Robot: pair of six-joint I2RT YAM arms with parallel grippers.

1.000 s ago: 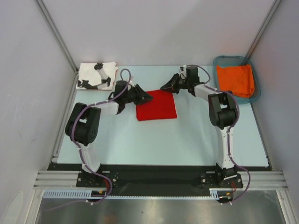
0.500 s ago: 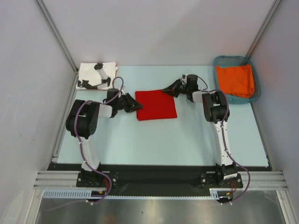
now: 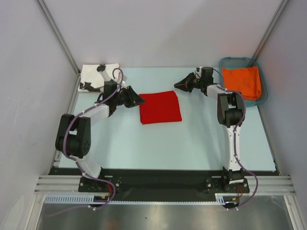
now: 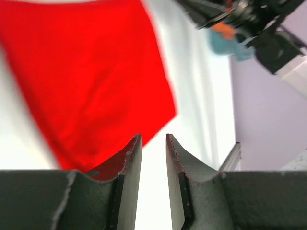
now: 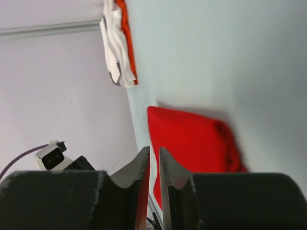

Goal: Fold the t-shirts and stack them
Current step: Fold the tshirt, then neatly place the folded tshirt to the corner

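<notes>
Red folded cloth t-shirt [image 3: 160, 107] is seen lying flat; left gripper [image 3: 139, 100] and right gripper [image 3: 177, 86] are seen narrow, empty. If only 1 layer is pinched, the fold could be undone.

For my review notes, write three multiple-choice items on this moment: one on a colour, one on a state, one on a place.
1. What colour is the cloth in the basket? A orange; B blue; C black.
2. The red t-shirt is: A lifted in the air; B spread out unfolded; C folded flat on the table.
3. Where is the white t-shirt? A in the basket; B at the table's far left corner; C on the red t-shirt.
Answers: 1 A, orange fills the basket. 2 C, it is a neat rectangle, and the left gripper and right gripper are both empty. 3 B, it lies by the left wall.
</notes>
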